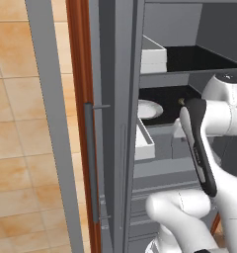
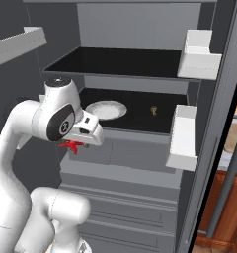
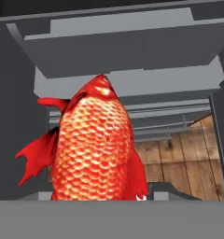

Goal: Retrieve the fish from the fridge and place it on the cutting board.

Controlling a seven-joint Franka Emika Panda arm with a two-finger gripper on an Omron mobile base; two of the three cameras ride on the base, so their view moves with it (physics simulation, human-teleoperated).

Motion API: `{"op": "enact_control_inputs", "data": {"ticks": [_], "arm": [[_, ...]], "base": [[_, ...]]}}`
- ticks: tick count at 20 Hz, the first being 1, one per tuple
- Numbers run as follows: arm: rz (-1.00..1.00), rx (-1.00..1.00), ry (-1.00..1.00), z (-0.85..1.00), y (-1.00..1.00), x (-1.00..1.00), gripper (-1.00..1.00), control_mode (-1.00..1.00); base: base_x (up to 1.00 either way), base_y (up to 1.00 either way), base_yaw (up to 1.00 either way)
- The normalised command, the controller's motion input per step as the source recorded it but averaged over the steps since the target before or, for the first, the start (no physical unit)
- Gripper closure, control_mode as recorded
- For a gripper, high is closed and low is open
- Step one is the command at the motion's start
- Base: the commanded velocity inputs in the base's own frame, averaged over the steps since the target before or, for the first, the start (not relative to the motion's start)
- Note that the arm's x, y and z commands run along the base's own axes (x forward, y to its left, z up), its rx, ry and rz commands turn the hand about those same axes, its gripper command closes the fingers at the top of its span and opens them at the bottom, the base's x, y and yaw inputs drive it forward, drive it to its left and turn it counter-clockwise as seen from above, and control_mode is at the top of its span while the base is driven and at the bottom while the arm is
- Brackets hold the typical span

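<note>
1. Fish (image 3: pixel 93 149) first, since that's what you care about: it's right up against the hand camera, red scales and fins, head pointing away from the lens; from the right base camera you catch a bit of red (image 2: pixel 71 145) poking out under the gripper (image 2: pixel 77 142), in front of the fridge's (image 2: pixel 140 29) middle shelf.
2. Fingers: I'd say they're pinching the fish, since it hangs there with nothing under it; you can actually see the fingertips too, one on each side of the fish body.
3. Why it's held like that: the hand looks turned downward, since the hand view looks past the fish at the fridge's lower drawers and wooden floor; so the fish dangles below the hand, outside the shelf edge, which keeps it away from the shelves.
4. Stuff nearby: white plate (image 2: pixel 105 109) sits on the dark middle shelf, plus a small yellowish thing (image 2: pixel 153 109) further back that's too tiny to name; white door bins (image 2: pixel 183 136) hang on the open door on the right side.
5. Progress: pickup looks done, carry and drop-off are left; the cutting board isn't something I can place for you from these shots, so you'll likely need to swing or drive away from the fridge.
6. Watch out: the grip seems to be near the tail end, so the fish could swing or slip if you turn fast; mind the door bins too.
</note>
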Motion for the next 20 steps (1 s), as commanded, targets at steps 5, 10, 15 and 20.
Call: {"op": "enact_control_inputs", "data": {"ticks": [5, 10, 15, 20], "arm": [[-0.05, 0.00, -0.04, 0.02, 0.01, -0.56, 1.00, -1.00], [-0.06, -0.05, -0.10, 0.13, 0.04, -0.57, 1.00, -1.00], [-0.03, -0.05, -0.01, 0.30, 0.04, -0.43, 1.00, -1.00], [-0.02, 0.00, 0.00, 0.34, 0.00, -0.14, 1.00, -1.00]], "base": [[0.00, 0.00, 0.00], [0.00, 0.00, 0.00], [0.00, 0.00, 0.00], [0.00, 0.00, 0.00]]}}
